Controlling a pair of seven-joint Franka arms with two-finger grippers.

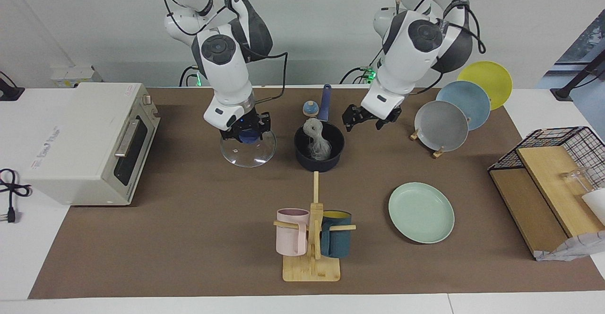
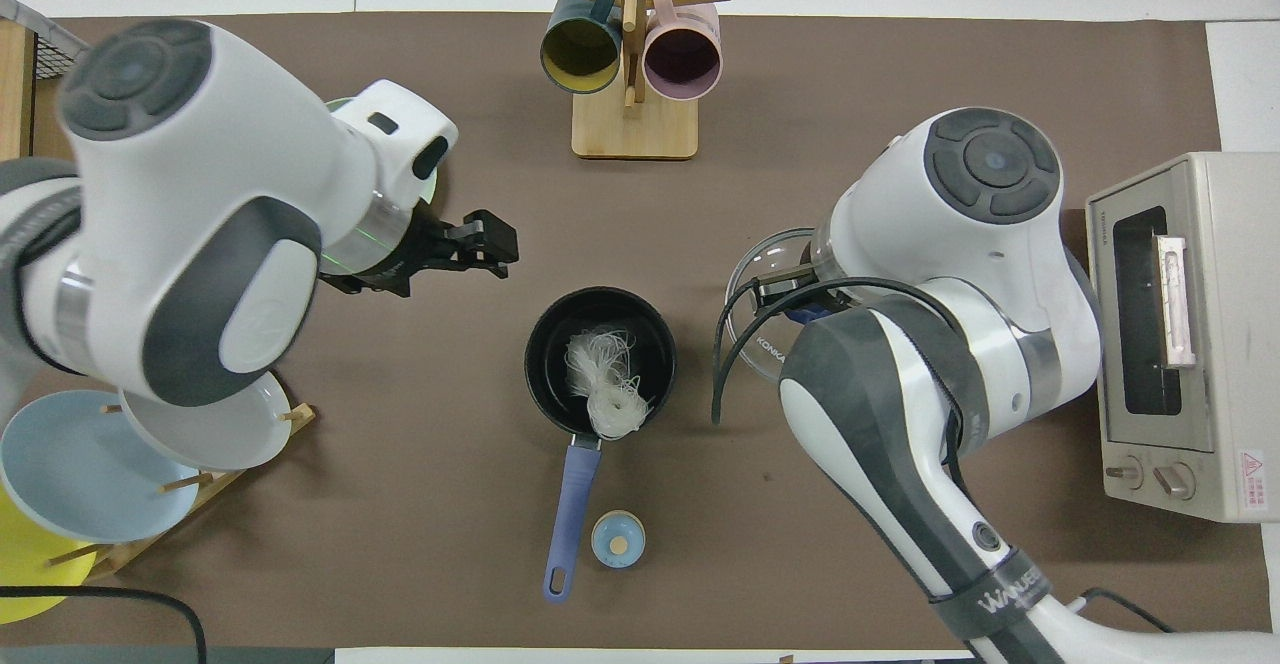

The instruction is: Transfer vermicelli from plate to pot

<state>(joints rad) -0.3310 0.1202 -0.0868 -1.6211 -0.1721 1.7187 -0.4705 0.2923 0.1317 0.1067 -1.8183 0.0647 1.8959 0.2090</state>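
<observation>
Two robot arms work over a brown-covered table (image 1: 189,238). The vermicelli (image 1: 317,144), a pale tangle of thin threads, lies inside the dark pot (image 1: 319,147) near the middle of the table, with a few strands standing up above the rim. The pot's blue handle (image 2: 570,504) points toward the robots.

The mint-green plate (image 1: 421,212) sits farther from the robots than the pot, toward the left arm's end of the table, and is bare.

The left gripper (image 1: 363,119) hangs in the air beside the pot, toward the left arm's end, over the bare mat. Its jaws are apart and hold nothing.

The right gripper (image 1: 246,132) is over the mat beside the pot, toward the right arm's end, its jaws clamped on the blue knob of a clear glass lid (image 1: 247,148). The lid hangs clear above the mat.

Judging by this, the transfer itself looks finished: noodles in the pot, plate bare, left jaws free. The next move would likely fall to the right arm, which would need to carry the lid over the pot and lower it level onto the rim, taking care that the upstanding strands do not get pinched at the edge.
</observation>
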